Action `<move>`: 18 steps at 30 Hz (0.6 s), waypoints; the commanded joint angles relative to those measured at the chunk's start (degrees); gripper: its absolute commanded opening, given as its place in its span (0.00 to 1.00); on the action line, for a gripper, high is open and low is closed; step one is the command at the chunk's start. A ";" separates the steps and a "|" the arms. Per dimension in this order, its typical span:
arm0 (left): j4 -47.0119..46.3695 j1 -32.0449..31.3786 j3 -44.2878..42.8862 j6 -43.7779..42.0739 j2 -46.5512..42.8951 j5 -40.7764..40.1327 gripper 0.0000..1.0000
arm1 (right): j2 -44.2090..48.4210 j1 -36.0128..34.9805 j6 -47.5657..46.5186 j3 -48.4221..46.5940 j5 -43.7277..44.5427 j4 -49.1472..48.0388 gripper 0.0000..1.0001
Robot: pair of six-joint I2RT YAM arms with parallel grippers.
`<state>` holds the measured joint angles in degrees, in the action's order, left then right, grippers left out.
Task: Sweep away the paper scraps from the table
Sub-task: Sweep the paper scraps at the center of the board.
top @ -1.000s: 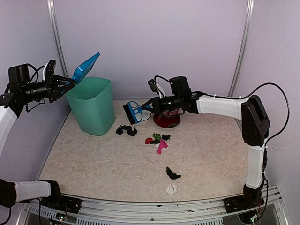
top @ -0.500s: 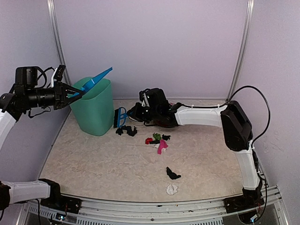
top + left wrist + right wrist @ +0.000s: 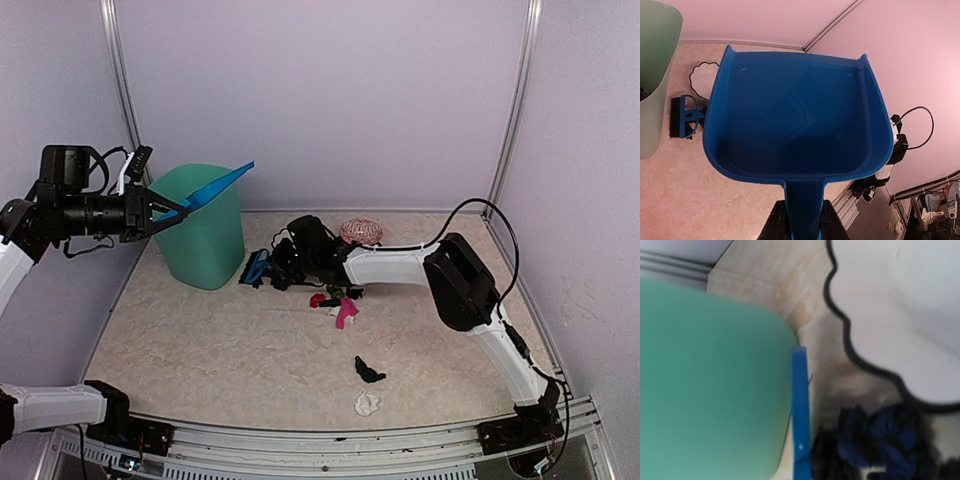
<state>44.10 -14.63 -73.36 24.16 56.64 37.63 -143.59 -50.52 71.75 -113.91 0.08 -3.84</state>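
My left gripper [image 3: 152, 212] is shut on the handle of the blue dustpan [image 3: 216, 184] and holds it tilted over the green bin [image 3: 200, 235]. In the left wrist view the pan [image 3: 800, 125] looks empty. My right gripper [image 3: 287, 262] is shut on the small blue hand brush [image 3: 257, 268], low on the table [image 3: 200, 340] beside the bin. Black and blue paper scraps [image 3: 875, 445] lie right by the brush [image 3: 800, 410]. More scraps lie mid-table: red [image 3: 318, 299], green [image 3: 335, 291], pink [image 3: 346, 312], black [image 3: 368, 372], white [image 3: 367, 403]. My right fingers are out of the wrist view.
A pink patterned dish stands behind the right arm; a white scalloped plate shows in the right wrist view [image 3: 910, 305]. The bin wall [image 3: 705, 380] is very close to the brush. The metal front rail [image 3: 320, 440] runs along the near edge.
My right arm has swung the brush left and down to the table beside the bin and the black scraps. My left arm has brought the dustpan lower and rightward over the bin.
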 commanded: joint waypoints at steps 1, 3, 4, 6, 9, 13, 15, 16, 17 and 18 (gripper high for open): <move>0.55 -0.65 -0.40 -1.14 -0.32 -0.72 0.00 | -2.73 0.29 4.20 -2.56 2.53 1.65 0.00; 0.80 -0.66 -0.62 -1.29 -0.22 -0.83 0.00 | -2.16 0.72 4.35 -1.19 3.46 2.14 0.00; 0.87 -0.70 -0.72 -1.32 -0.14 -0.99 0.00 | -1.62 0.76 4.41 -0.20 4.45 2.48 0.00; 1.03 -0.70 -1.03 -1.33 0.08 -1.23 0.00 | -0.52 0.99 4.52 2.19 5.06 2.88 0.00; 1.01 -0.67 -1.30 -1.10 0.46 -1.39 0.00 | 1.71 1.42 5.65 6.56 4.35 2.82 0.00; 0.52 -0.66 -1.28 -0.66 0.55 -1.70 0.00 | 7.01 1.74 6.27 14.73 4.09 0.82 0.00; 0.26 -0.71 -1.18 -0.47 0.65 -1.83 0.00 | 9.72 1.95 6.50 18.98 4.07 0.13 0.00; 0.04 -0.70 -1.10 -0.33 0.66 -1.92 0.00 | 11.13 2.07 6.59 21.06 4.06 -0.44 0.00; -0.16 -0.66 -1.08 -0.19 0.73 -2.05 0.00 | 12.54 2.21 6.58 23.31 4.05 -0.85 0.00; -0.42 -0.66 -0.96 0.02 0.67 -2.02 0.00 | 14.01 2.38 6.72 25.43 4.11 -1.03 0.00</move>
<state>45.45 -15.05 -73.36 23.97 57.32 36.38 -134.50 -49.08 78.22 -95.66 2.61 -7.84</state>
